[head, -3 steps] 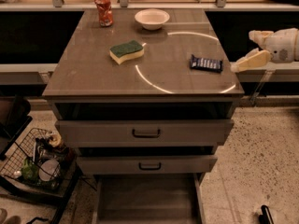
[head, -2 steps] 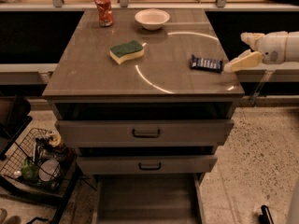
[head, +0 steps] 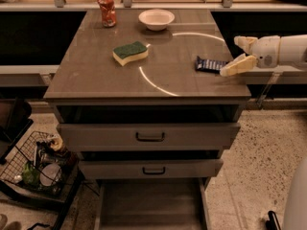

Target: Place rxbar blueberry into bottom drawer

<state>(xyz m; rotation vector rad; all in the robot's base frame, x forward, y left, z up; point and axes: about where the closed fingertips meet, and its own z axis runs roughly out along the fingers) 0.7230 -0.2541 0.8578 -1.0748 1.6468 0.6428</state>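
The rxbar blueberry [head: 211,64], a small flat dark blue bar with pale lettering, lies on the right side of the cabinet top [head: 96,75]. My gripper [head: 236,55] comes in from the right at the cabinet's right edge, open, with its pale fingers [head: 238,65] spread just to the right of the bar, one finger close to the bar's right end. The bottom drawer [head: 151,205] is pulled out at the foot of the cabinet, its flat floor bare.
A green-and-yellow sponge [head: 130,52], a white bowl [head: 156,18] and a red can [head: 107,9] stand on the cabinet top. Two upper drawers [head: 150,136] with dark handles are partly pulled out. A wire basket [head: 36,164] of items sits on the floor at left.
My gripper has moved left along the cabinet's right edge, closer to the blue bar. The bar, sponge and drawers have not moved.
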